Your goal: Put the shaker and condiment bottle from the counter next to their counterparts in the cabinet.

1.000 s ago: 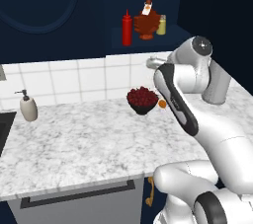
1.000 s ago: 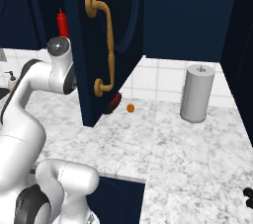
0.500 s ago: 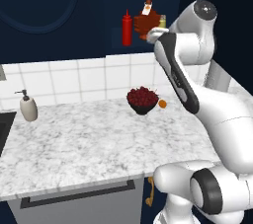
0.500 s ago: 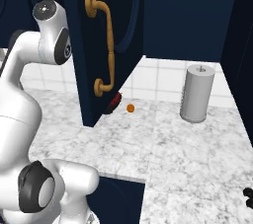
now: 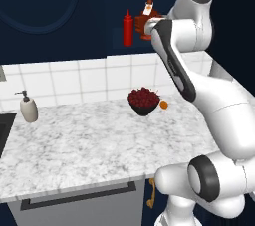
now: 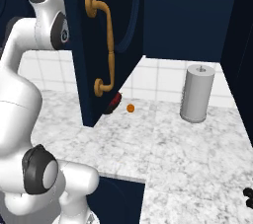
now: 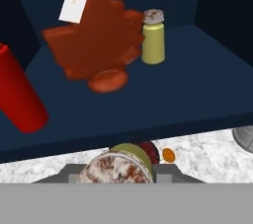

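My gripper [image 7: 117,174] is shut on the shaker [image 7: 118,165], whose speckled cap and olive-yellow body show at the bottom of the hand view. It hangs just in front of and a little below the cabinet shelf [image 7: 163,104]. On that shelf stand the red condiment bottle [image 7: 17,94] at the left, a brown leaf-shaped bottle [image 7: 91,45] with a white tag in the middle, and a pale yellow shaker [image 7: 153,38] to its right. From the left base view, the hand [image 5: 150,27] is raised at the shelf, beside the red bottle [image 5: 128,29] and the brown bottle [image 5: 149,10].
Below on the marbled counter [image 5: 74,145] sit a dark bowl of red fruit [image 5: 143,101], a small orange ball [image 5: 163,104] and a beige soap dispenser [image 5: 28,108]. The navy cabinet door [image 6: 106,45] with a brass handle hangs open. A grey canister [image 6: 197,93] stands at the right.
The arm has risen from just above the counter to the cabinet shelf, carrying the shaker. The things on the shelf and counter have not moved.
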